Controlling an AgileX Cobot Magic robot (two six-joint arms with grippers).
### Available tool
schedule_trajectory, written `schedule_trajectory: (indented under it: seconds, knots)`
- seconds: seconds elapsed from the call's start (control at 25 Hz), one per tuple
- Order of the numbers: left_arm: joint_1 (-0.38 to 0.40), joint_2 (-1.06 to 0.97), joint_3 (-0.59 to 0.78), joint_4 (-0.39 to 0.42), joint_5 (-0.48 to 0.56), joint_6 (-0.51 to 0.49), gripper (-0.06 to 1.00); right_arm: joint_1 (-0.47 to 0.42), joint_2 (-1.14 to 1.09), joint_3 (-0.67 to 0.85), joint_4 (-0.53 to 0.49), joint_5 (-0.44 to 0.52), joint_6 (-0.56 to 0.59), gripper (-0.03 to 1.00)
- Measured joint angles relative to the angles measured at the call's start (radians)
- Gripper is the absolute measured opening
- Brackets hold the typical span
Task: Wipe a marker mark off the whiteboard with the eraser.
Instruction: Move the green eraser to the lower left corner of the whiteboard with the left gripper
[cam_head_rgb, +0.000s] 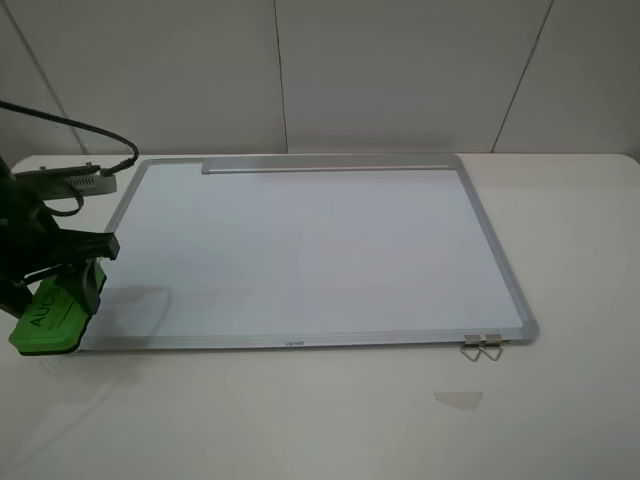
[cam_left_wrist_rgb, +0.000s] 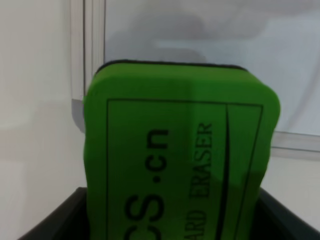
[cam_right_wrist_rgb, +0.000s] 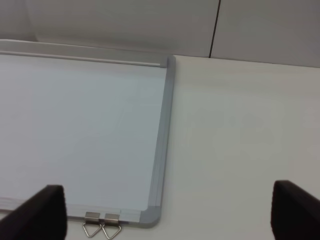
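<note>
The whiteboard (cam_head_rgb: 300, 250) lies flat on the table, its silver tray strip (cam_head_rgb: 325, 165) along the far edge. No marker mark shows on it in any view. My left gripper (cam_head_rgb: 62, 295) is shut on the bright green eraser (cam_head_rgb: 46, 320) at the board's near-left corner, partly off the frame. In the left wrist view the eraser (cam_left_wrist_rgb: 180, 150) fills the picture, with the black fingers (cam_left_wrist_rgb: 50, 222) at its sides. My right gripper (cam_right_wrist_rgb: 170, 212) is open, its dark fingertips (cam_right_wrist_rgb: 42, 212) wide apart above the table by the whiteboard's (cam_right_wrist_rgb: 75, 125) near-right corner. It is outside the exterior view.
Two metal hanger clips (cam_head_rgb: 482, 346) stick out from the board's near-right corner, also in the right wrist view as clips (cam_right_wrist_rgb: 102, 226). A small scrap of clear tape (cam_head_rgb: 458, 398) lies on the white table in front. A black cable (cam_head_rgb: 70, 125) arcs over the left arm. A panelled wall stands behind.
</note>
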Motion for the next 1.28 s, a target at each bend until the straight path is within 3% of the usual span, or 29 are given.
schedule_trajectory:
  seconds: [0.16, 0.36, 0.92, 1.28]
  knots:
    - [0.000, 0.000, 0.113, 0.069, -0.139, -0.036, 0.60, 0.000, 0.000, 0.000, 0.000, 0.000, 0.000, 0.82]
    - [0.000, -0.002, 0.140, 0.076, -0.242, -0.048, 0.60, 0.000, 0.000, 0.000, 0.000, 0.000, 0.000, 0.82]
    - [0.000, 0.191, -0.024, 0.076, -0.251, -0.051, 0.60, 0.000, 0.000, 0.000, 0.000, 0.000, 0.000, 0.82]
    - [0.000, 0.205, -0.040, 0.076, -0.283, -0.051, 0.60, 0.000, 0.000, 0.000, 0.000, 0.000, 0.000, 0.82]
